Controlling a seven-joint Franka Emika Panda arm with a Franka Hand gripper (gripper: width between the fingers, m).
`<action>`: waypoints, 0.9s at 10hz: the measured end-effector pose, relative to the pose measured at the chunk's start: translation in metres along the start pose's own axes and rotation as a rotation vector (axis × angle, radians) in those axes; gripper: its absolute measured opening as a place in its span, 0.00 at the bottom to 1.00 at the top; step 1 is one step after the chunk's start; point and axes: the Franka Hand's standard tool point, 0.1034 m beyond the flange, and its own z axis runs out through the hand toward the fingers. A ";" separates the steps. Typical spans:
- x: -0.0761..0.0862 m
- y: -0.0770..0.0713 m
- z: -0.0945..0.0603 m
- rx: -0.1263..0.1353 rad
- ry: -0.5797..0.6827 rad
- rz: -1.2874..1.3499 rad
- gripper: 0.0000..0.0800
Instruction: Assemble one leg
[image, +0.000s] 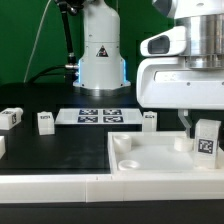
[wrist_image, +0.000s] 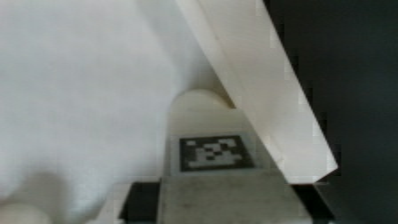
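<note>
In the exterior view, the gripper (image: 206, 128) is clasping the leg (image: 206, 139) upright over the white tray (image: 150, 160), at that view's right, while other pegs are lying far behind beside the marker board (image: 97, 116). In the wrist view, the leg (wrist_image: 217, 140) is sitting clenched between the fingers, near the tray's rim (wrist_image: 267, 90). Seemingly insertion is underway; next calls for twisting the leg into its corner socket.

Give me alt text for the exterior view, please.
The gripper holds a small white tagged leg upright over the large white tray at the exterior view's right. Behind, on the black table, lie four more small white pieces and the marker board.
</note>
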 end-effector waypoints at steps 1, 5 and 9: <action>0.001 0.000 0.000 0.005 -0.004 0.110 0.36; 0.000 0.000 0.001 0.030 -0.019 0.599 0.37; -0.002 -0.004 0.001 0.050 -0.040 1.179 0.37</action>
